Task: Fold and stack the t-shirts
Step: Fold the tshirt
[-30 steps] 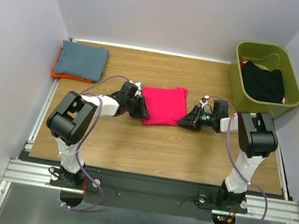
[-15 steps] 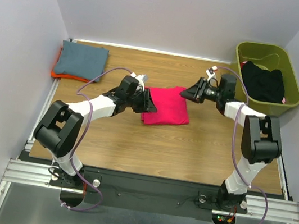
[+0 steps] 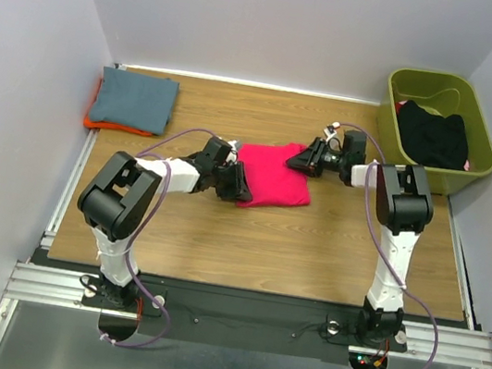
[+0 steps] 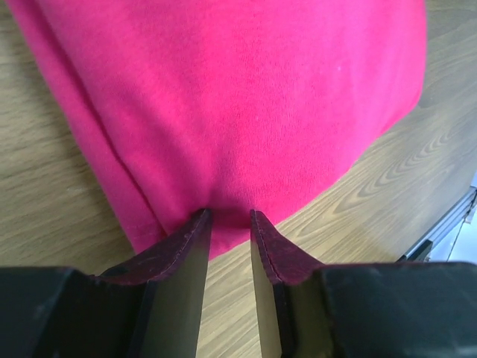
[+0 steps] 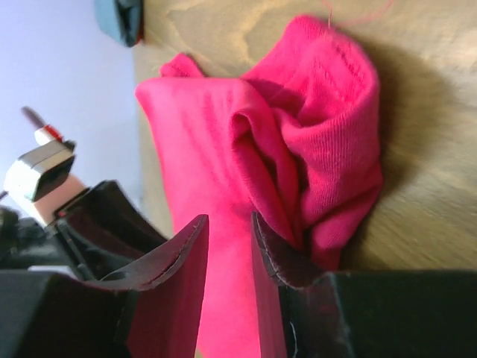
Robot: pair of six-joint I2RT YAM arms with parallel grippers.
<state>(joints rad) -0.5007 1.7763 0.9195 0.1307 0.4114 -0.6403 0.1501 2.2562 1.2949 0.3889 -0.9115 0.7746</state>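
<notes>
Blk garment point(image 3: 432, 134) in olive bin point(image 3: 388, 132)

On the counter point(image 3: 312, 242), the middle shirt point(image 3: 274, 175) lies centrally. The left hand point(image 3: 237, 183) sits at its near left edge, and the right hand point(image 3: 299, 158) at its far right corner. In the far left corner, the top shirt point(image 3: 133, 99) rests on the bottom shirt point(image 3: 96, 123). The bin point(image 3: 396, 124) stands at the far right corner, with a garment point(image 3: 432, 134) inside it.
</notes>
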